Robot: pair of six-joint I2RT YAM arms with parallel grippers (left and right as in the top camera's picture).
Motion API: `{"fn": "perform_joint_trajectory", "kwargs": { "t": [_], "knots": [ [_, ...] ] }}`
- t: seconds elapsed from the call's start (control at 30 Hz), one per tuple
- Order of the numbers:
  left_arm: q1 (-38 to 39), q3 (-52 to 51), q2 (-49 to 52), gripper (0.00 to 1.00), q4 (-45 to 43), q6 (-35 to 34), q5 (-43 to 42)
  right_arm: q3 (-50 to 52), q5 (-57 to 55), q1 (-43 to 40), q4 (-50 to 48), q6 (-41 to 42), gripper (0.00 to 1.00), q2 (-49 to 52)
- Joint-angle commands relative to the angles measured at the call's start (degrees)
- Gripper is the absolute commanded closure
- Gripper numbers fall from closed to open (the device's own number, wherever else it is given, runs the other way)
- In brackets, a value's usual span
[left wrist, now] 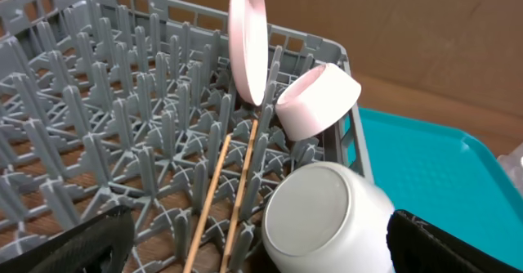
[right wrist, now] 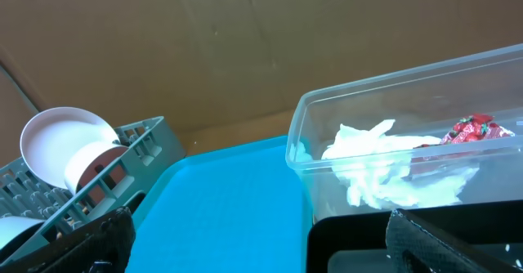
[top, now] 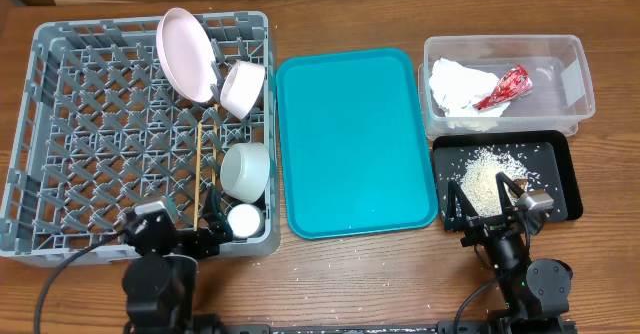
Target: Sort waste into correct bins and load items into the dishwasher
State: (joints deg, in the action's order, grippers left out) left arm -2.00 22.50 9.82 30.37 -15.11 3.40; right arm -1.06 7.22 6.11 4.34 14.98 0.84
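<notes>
The grey dishwasher rack (top: 90, 124) (left wrist: 98, 101) holds an upright pinkish plate (top: 185, 54) (left wrist: 249, 40), a tilted bowl (top: 240, 86) (left wrist: 319, 101), a second pale bowl (top: 245, 169) (left wrist: 327, 224), a small white cup (top: 244, 220) and chopsticks (top: 207, 159) (left wrist: 216, 191). My left gripper (top: 212, 224) (left wrist: 261, 252) is open at the rack's near right corner, holding nothing. The clear tub (top: 575, 74) (right wrist: 302, 142) contains a white napkin (top: 460, 86) (right wrist: 384, 163) and a red wrapper (top: 503, 87) (right wrist: 474, 130). Rice grains (top: 485, 179) lie in the black tray (top: 560, 174) (right wrist: 368, 232). My right gripper (top: 483, 199) (right wrist: 261, 248) hangs open over that tray's near edge.
A teal serving tray (top: 355, 144) (left wrist: 425, 158) (right wrist: 229, 199) lies between the rack and the two bins, with nothing on it. Cardboard walls stand behind the table. A few stray grains dot the wood near the front edge.
</notes>
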Motion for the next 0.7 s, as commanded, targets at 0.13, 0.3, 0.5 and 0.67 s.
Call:
{"fn": "perform_joint_trajectory", "kwargs": {
  "t": [0.13,0.3,0.5,0.67],
  "knots": [
    [-0.3,-12.2,-7.6,0.0,-9.0,-0.3,0.0,0.6,0.0,0.3,-0.2,0.0,0.0,-0.7],
    [-0.3,-17.4,-9.7,0.0,-16.0,-0.3,0.0,0.6,0.0,0.3,-0.2,0.0,0.0,-0.7],
    [-0.2,-19.4,-9.6,0.0,-20.0,0.9,0.0,0.6,0.0,0.3,-0.2,0.0,0.0,-0.7],
    [-0.2,-22.3,-9.6,0.0,-26.4,1.0,-0.3,0.6,0.0,0.3,-0.2,0.0,0.0,-0.7]
  ]
}}
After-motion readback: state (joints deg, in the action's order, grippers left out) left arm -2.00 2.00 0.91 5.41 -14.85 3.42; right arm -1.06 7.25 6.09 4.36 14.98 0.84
